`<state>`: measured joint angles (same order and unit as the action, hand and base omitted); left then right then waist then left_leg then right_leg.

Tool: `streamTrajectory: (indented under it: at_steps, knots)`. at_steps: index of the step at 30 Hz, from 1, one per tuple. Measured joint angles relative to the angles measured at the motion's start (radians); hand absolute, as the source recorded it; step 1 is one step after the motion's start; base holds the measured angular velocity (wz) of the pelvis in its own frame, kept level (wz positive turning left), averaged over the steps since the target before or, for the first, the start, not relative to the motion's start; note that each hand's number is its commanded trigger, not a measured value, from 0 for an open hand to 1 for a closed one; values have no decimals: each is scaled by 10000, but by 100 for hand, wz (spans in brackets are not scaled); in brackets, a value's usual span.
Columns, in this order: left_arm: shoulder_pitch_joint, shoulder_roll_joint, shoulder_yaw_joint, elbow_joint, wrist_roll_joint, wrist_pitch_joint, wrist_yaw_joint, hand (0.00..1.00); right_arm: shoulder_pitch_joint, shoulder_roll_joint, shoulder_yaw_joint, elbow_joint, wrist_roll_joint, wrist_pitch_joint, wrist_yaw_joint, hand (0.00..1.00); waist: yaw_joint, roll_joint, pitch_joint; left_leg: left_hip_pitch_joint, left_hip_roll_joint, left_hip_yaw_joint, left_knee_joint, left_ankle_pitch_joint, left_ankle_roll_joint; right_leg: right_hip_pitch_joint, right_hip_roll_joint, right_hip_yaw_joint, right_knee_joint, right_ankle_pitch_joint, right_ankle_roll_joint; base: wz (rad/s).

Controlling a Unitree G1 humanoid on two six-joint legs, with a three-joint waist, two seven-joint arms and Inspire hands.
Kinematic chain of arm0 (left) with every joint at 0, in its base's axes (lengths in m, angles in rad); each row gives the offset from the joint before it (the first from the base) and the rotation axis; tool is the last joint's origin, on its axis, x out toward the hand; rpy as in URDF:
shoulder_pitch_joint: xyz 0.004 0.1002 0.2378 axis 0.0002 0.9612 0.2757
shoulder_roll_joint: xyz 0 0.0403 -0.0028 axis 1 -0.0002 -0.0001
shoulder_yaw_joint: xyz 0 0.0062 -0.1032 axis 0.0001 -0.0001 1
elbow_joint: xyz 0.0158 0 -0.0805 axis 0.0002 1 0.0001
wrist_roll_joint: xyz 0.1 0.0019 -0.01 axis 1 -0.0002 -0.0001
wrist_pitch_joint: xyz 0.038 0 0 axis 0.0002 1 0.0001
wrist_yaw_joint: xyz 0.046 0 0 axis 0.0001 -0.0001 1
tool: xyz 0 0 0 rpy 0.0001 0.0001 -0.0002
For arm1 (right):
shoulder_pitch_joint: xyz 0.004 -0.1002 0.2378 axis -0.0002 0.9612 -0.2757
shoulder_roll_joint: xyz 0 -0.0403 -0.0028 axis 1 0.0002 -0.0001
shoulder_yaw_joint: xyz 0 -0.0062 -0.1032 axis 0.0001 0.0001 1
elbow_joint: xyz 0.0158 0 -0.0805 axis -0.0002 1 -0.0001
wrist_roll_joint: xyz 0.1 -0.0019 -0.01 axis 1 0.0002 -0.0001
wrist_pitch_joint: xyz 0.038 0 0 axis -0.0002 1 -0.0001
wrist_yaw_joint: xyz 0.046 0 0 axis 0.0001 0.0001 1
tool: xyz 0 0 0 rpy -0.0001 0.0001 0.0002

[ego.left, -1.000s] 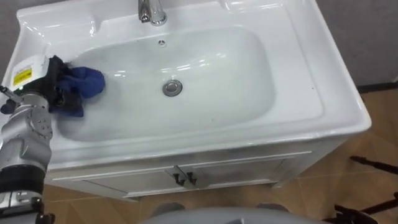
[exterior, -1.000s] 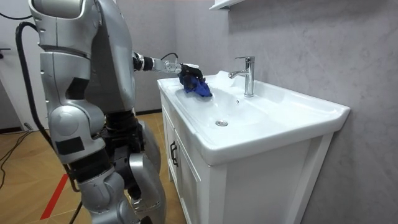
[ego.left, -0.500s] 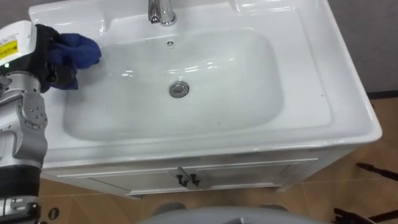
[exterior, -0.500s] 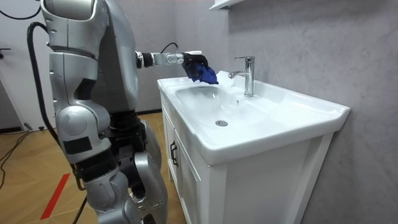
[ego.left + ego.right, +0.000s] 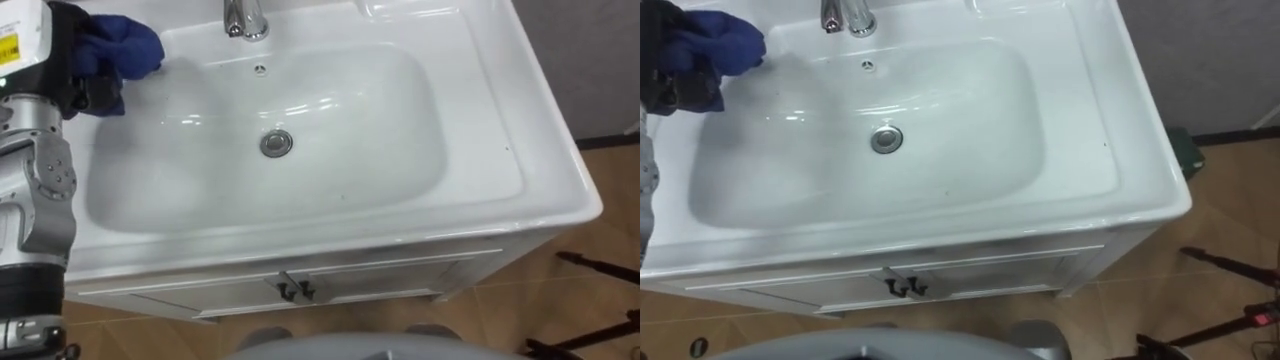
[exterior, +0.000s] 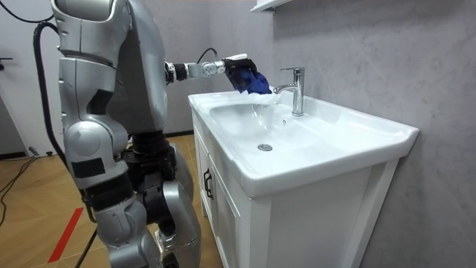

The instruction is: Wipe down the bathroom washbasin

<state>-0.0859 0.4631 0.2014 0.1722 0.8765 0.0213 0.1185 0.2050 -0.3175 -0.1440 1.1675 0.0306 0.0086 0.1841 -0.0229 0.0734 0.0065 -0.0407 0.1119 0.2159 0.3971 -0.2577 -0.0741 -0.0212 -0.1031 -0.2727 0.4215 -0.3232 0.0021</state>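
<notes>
At back-left corner of basin [image 5: 330, 170], near faucet [image 5: 243, 18], blue cloth [image 5: 120, 45] is gripped in curled fingers of left hand [image 5: 78, 80]. Since approx. 1 s ago it's been lifted off bowl's left wall & carried rearward; remaining bowl prob. still unwiped.

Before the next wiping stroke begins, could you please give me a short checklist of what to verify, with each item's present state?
1. Blue cloth gripped in the left hand: ok, fingers are curled round it.
2. Cloth touching the white ceramic basin: not ok; the room view shows it held above the rim, at the back left corner.
3. Cloth apart from the chrome faucet: ok, it is to the faucet's left, with a gap.
4. Round metal drain uncovered: ok.
5. Robot standing close at the basin's front: ok, per the room view.
6. Bowl surface wiped clean: cannot tell.
</notes>
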Motion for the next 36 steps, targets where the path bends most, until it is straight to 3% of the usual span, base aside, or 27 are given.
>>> streamTrajectory:
  at_steps: [4, 11, 19, 26, 36]
  knots:
    - [203, 1, 38, 97, -8, -8, 331, 100, 19, -2, 21, 155, 1, 1, 23, 0, 46, 110, -40, 225, -17, 11, -154, 1, -1, 190, 13, -16, -85, -2, 2, 0]
    - [711, 2, 119, 675, 1, 31, 1114, 100, 15, -18, 52, 340, 29, 28, -86, 0, 75, 248, -36, 358, -28, -4, -210, 0, -1, 324, 23, -9, -131, -5, 8, 0]
    - [1774, -51, 135, 1563, -5, 183, 1550, 100, 24, -27, 47, 622, 90, 147, 16, 0, 167, 317, -26, 292, -49, -28, -231, 1, 1, 212, -7, -16, -70, -10, 13, 0]
    - [1837, -67, 316, 1581, 1, 335, 1555, 100, 29, -29, 38, 403, 38, 294, 21, 0, 363, 211, -74, 178, -75, -184, -223, 10, 12, 155, -7, -73, -60, -10, 13, 3]
    - [1945, -66, 379, 1586, 307, 736, 1556, 100, 94, -28, 32, 275, -5, 376, 86, 0, 592, 188, -75, 196, -134, -299, -236, 12, 16, 170, -25, -55, -68, -16, 26, 0]
